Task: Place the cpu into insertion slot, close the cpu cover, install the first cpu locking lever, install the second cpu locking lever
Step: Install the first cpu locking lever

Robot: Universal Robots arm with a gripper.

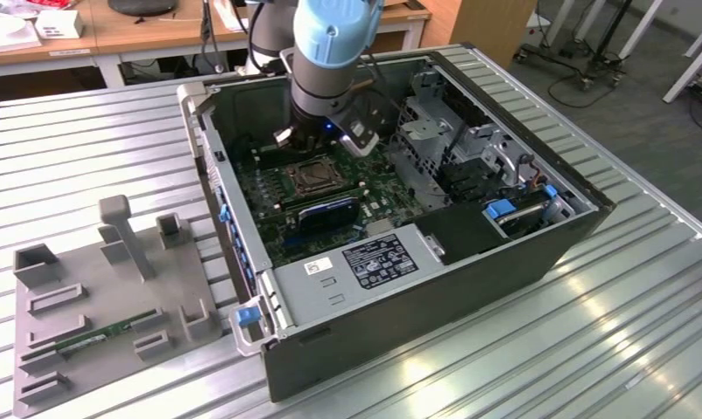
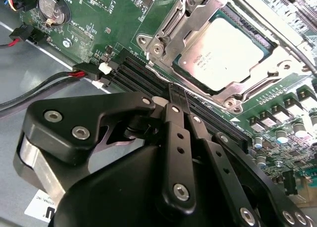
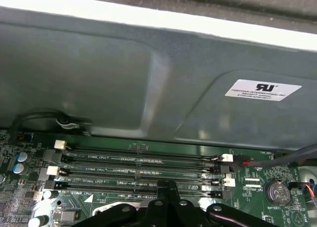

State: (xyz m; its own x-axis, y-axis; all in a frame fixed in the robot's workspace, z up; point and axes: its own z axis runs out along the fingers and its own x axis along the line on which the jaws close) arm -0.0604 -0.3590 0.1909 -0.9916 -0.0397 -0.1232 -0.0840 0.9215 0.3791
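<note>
The cpu (image 2: 225,46) lies flat in the insertion slot (image 1: 316,179), its pale metal top showing through the window of the cpu cover (image 2: 163,38). The silver cover frame is folded down over the chip. A thin metal lever rod (image 2: 290,46) runs along one side of the socket. My gripper (image 2: 174,90) is shut with nothing between its black fingers. Its tip hovers over the black memory slots (image 3: 143,170) just beside the socket, apart from the cover. In the exterior view my arm (image 1: 327,78) reaches down into the open computer case.
The grey case wall (image 3: 148,78) stands close behind the memory slots. Black and red cables (image 2: 49,81) and a coin battery (image 2: 52,9) lie near the gripper. A drive cage (image 1: 444,148) fills the case's right. Outside, a grey fixture (image 1: 48,367) holds a green memory stick (image 1: 100,336).
</note>
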